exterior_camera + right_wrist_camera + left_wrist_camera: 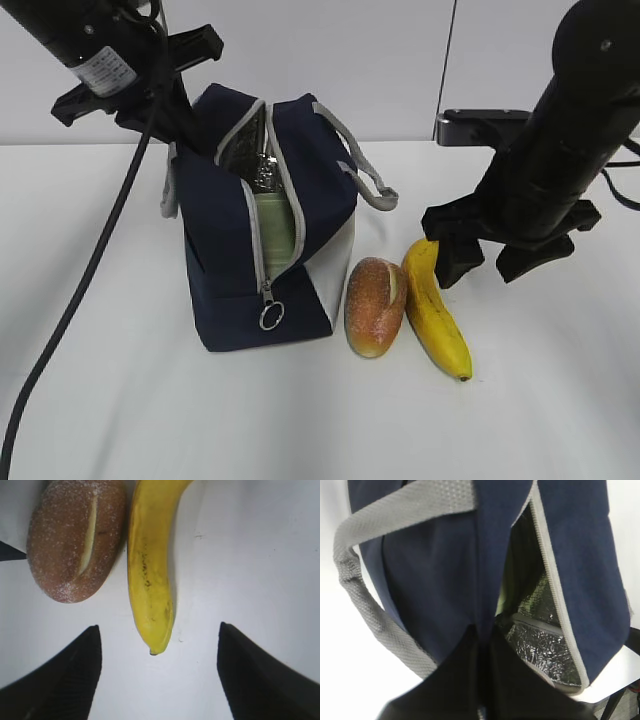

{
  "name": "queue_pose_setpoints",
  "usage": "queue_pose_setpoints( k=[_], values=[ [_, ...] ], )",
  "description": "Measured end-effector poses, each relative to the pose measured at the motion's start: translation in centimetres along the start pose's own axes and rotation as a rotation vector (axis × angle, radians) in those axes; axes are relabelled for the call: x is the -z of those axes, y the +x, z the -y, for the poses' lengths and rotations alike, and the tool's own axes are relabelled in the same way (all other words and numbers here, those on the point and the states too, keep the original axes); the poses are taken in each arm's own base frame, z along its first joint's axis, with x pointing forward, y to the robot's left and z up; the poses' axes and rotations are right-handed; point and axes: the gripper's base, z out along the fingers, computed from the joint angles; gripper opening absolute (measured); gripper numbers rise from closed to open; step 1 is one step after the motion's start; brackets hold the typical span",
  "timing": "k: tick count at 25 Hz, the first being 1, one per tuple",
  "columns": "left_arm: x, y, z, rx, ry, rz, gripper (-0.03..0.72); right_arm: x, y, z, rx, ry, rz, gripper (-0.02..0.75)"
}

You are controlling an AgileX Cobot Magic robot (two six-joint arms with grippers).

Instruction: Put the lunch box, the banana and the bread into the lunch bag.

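- Already, the navy blue boxy fabric lunch bag (255, 250) is standing left of centre in the exterior view with its grey zipper undone and its silver lining showing, and the pale sage-green lid of the small clear lunch box (274, 226) is peeking out of the opening, so that step looks done.
- Just right of the bag, the small oval golden-brown bread roll (375, 305) is lying on the white table (120, 420), touching or nearly touching the bag's white side panel.
- Beside the roll, the ripe yellow curved banana (435, 310) is resting on the table too; both are waiting to go in, roughly two thirds of the job by my reckoning.
- At the right of the exterior view, the right gripper (159, 680) is hovering with its jaws wide apart around the banana's near tip, gripping nothing.
- At the upper left, the left gripper (482, 700) is pinching the bag's navy fabric edge with jaws together, apparently holding the mouth open.
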Motion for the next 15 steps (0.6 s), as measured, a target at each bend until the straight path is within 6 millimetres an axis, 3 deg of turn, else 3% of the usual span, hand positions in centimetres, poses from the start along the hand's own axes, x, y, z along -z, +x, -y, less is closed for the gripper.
queue_pose_setpoints(
  k=[7, 15],
  values=[
    [0.0, 0.0, 0.0, 0.000, -0.001, 0.000, 0.000, -3.8, -0.5, -0.1, 0.009, -0.038, -0.050, 0.548],
    [0.0, 0.0, 0.0, -0.001, -0.002, 0.000, 0.000, -6.5, -0.8, -0.1, 0.046, -0.066, -0.071, 0.548]
  ],
)
